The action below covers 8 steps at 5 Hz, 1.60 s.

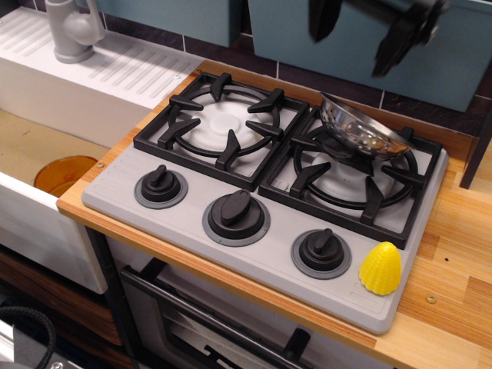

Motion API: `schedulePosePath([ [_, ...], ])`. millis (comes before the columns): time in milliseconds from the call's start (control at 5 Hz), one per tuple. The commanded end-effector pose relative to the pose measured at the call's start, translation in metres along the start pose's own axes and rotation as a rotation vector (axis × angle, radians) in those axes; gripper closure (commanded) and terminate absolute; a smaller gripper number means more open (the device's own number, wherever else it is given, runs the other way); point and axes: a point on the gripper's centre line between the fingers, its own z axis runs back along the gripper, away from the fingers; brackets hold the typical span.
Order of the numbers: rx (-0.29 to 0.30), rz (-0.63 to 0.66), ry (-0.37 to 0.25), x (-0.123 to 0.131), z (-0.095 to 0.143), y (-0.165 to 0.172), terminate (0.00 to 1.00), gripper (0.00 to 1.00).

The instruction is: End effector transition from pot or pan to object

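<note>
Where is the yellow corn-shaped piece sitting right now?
The yellow piece stands on the grey stove panel's front right corner, just right of the rightmost black knob and in front of the right burner grate.

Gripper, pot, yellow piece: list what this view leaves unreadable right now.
1. Gripper: cut off by the top edge and motion-blurred; only two dark fingers show, spread apart with nothing between them, and the arm is out of view.
2. Pot: tilted on the right burner; its handles and how it sits on the grate cannot be made out.
3. Yellow piece: its far side and underside are hidden by its own body.
</note>
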Motion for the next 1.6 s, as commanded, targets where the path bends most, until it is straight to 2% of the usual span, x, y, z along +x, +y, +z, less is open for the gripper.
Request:
schedulePosePath([
  [0,0.005,0.042,-0.084,-0.027,0.021,-0.033,0.00,0.00],
  [200,0.003,0.081,-0.093,-0.044,0.008,-0.059,0.00,0.00],
  [600,0.034,0.119,-0.139,-0.068,-0.020,-0.103,0.00,0.00],
  [800,0.040,0.127,-0.191,-0.076,-0.042,-0.118,0.00,0.00],
  [1200,0.046,0.110,-0.290,-0.081,-0.083,-0.113,0.00,0.00],
  [1400,0.050,0.092,-0.327,-0.080,-0.092,-0.107,0.00,0.00],
])
